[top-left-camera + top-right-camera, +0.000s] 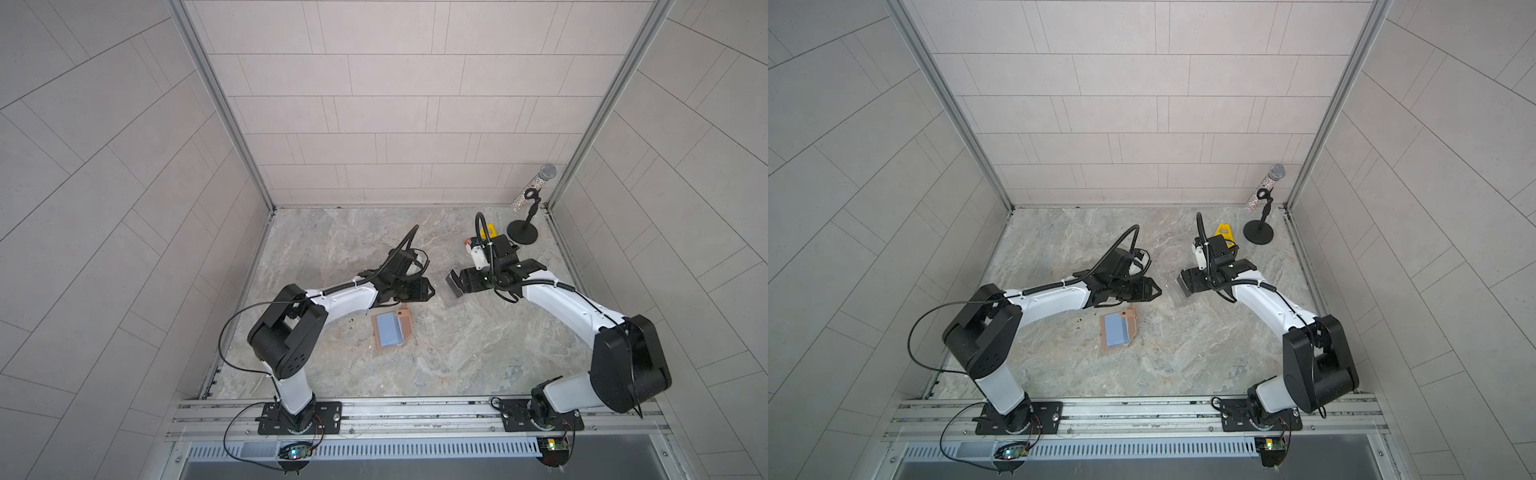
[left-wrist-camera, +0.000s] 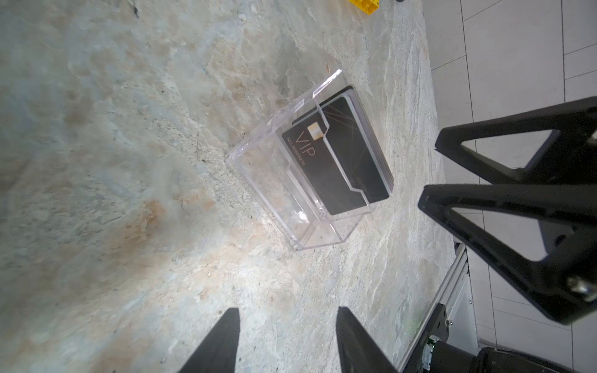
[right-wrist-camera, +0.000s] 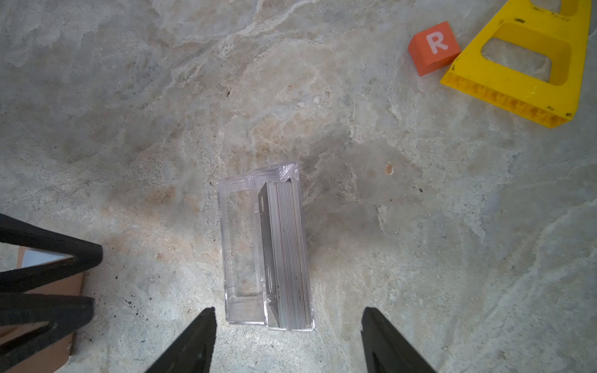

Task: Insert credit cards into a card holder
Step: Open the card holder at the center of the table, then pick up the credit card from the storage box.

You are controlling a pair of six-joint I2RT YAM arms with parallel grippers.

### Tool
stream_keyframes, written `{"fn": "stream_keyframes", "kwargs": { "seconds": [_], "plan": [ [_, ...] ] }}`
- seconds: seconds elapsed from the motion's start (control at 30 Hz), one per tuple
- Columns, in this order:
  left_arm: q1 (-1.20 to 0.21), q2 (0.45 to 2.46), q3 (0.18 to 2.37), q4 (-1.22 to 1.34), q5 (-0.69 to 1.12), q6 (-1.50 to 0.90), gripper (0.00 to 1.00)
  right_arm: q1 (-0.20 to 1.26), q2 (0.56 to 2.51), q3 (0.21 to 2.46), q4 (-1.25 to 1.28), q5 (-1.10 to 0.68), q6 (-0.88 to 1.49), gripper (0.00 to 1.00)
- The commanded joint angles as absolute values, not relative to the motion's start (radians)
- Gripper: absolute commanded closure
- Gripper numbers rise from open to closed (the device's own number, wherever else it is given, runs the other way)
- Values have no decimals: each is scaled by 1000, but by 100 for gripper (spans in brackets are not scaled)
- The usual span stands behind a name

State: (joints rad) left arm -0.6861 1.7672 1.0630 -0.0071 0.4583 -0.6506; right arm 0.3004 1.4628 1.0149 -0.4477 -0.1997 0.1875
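Marbled counter (image 1: pixel 415 365), pale tiled walls (image 1: pixel 374 104). My left end effector (image 2: pixel 289 311) and right end effector (image 3: pixel 288 311) gape empty. Card holder (image 1: pixel 406 326) lies open centre-left; credit cards (image 2: pixel 339 161), farther right, read "VIP"; orange block (image 3: pixel 434 46) "R".

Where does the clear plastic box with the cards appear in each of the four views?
Both top views: clear plastic box slightly right of the picture's centre.
Left wrist: middle of the picture, dark VIP card facing the camera.
Right wrist: middle, seen from above, card stack showing its edges.
Shared landmark: yellow plastic frame, in all four views.
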Motion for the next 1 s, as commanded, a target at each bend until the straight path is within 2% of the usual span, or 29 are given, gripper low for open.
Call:
{"fn": "stream_keyframes", "kwargs": {
  "seconds": [0.0, 0.23, 0.4, 0.97],
  "plan": [
    [-690, 1810, 1099, 28, 478, -685, 43, 291, 1499, 1056, -487, -209, 149, 27],
    [-692, 1873, 1144, 38, 470, -719, 37, 281, 1630, 1180, -621, -202, 118, 27],
    [-691, 1905, 1171, 27, 460, -747, 33, 281, 1663, 1201, -629, -201, 109, 27],
    [-696, 1993, 1296, -64, 395, -767, 30, 267, 1715, 1238, -629, -203, 113, 31]
  ]
}}
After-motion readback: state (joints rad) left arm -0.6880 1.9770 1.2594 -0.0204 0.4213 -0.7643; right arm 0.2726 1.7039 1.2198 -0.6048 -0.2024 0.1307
